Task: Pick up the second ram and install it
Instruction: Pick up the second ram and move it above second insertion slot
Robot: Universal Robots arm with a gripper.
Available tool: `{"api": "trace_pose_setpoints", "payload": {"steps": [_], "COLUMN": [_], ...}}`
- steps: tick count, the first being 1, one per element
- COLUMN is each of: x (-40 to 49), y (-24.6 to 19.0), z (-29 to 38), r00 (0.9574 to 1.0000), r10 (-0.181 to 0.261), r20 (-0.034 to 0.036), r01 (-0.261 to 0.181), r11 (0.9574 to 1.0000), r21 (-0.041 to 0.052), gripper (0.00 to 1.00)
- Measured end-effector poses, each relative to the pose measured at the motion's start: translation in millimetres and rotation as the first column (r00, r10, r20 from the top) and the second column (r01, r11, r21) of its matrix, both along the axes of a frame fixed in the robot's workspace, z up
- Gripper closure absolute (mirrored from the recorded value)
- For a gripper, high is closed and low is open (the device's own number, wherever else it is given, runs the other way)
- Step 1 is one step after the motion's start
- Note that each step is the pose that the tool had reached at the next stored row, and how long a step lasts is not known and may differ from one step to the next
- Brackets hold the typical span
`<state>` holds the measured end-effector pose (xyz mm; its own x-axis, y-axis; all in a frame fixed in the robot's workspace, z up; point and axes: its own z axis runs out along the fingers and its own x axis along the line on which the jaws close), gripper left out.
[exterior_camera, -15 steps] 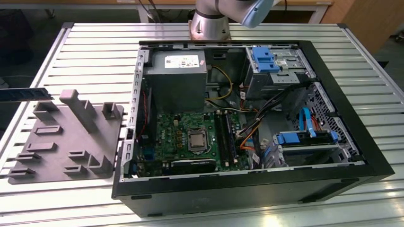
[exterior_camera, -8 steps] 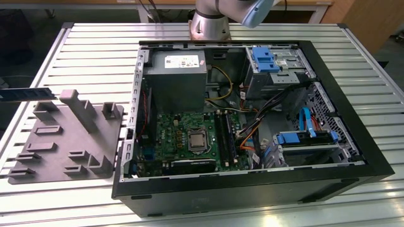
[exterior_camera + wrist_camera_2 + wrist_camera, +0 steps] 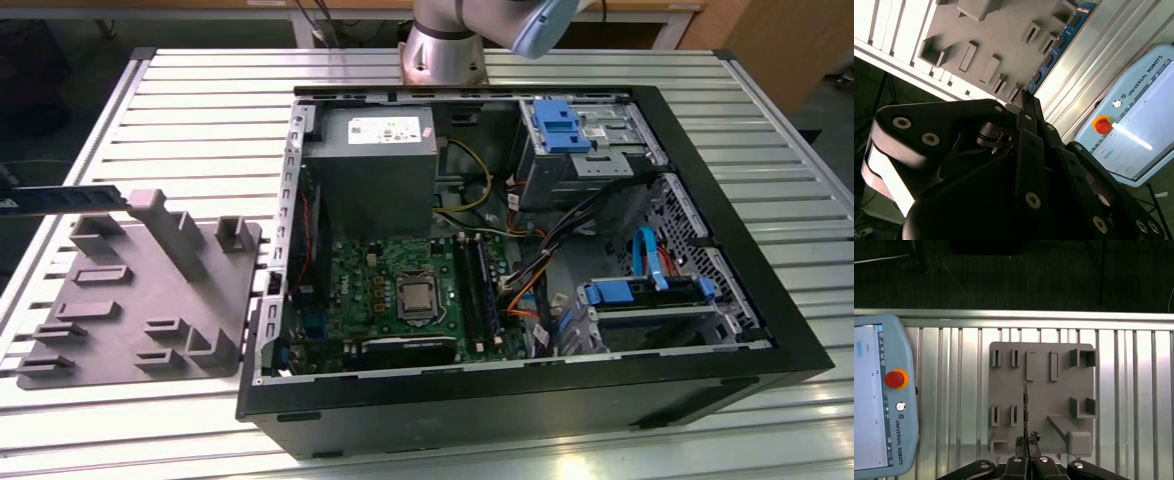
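Second ram [image 3: 74,199] is in my pincer [image 3: 1026,441]. The fingers [image 3: 1030,107] are closed tight on one end of the stick, w/ no gap between pads and board that I can see. In the second wrist view the blue board runs straight out from the tips, dark chips in a row. In the first wrist view it's edge-on, a thin line over the grey fixture [image 3: 1054,390].

In the exterior view it's level at that view's far left, over the fixture's back edge, free end near the tall post [image 3: 167,230]; can't tell if they touch. It's well apart from the open PC case [image 3: 534,385] and the green motherboard [image 3: 387,270] inside. Both fixture and case sit on the slatted desk [image 3: 200,100]. Teach pendant [image 3: 879,390] lies beside the fixture.
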<state>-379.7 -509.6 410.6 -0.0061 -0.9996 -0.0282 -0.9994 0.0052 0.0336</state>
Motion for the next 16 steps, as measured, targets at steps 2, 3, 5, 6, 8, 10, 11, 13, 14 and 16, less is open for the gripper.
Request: {"api": "trace_pose_setpoints", "payload": {"steps": [2,3,5,6,8,10,11,13,14,16], "x": [2.0,3.0,5.0,5.8,7.6,9.6,10.4,11.8,12.6,14.7], "y": [0.0,0.0,0.0,0.0,0.0,0.0,0.0,0.0,0.0,0.0], "z": [0.0,0.0,0.0,-0.1,0.0,0.0,0.0,0.0,0.0,0.0], "r00": [1.0000,1.0000,1.0000,1.0000,1.0000,1.0000,1.0000,1.0000,1.0000,1.0000], "r10": [0.000,0.000,0.000,0.000,0.000,0.000,0.000,0.000,0.000,0.000], "r20": [0.0000,0.0001,0.0001,0.0001,0.0000,0.0000,0.0001,0.0000,0.0000,0.0001], "r01": [0.000,0.000,0.000,0.000,0.000,0.000,0.000,0.000,0.000,0.000], "r11": [1.0000,1.0000,1.0000,1.0000,1.0000,1.0000,1.0000,1.0000,1.0000,1.0000], "r21": [0.0001,0.0000,0.0001,0.0001,0.0000,0.0000,0.0001,0.0000,0.0000,0.0000], "gripper": [0.89,0.89,0.89,0.89,0.89,0.89,0.89,0.89,0.89,0.89]}}
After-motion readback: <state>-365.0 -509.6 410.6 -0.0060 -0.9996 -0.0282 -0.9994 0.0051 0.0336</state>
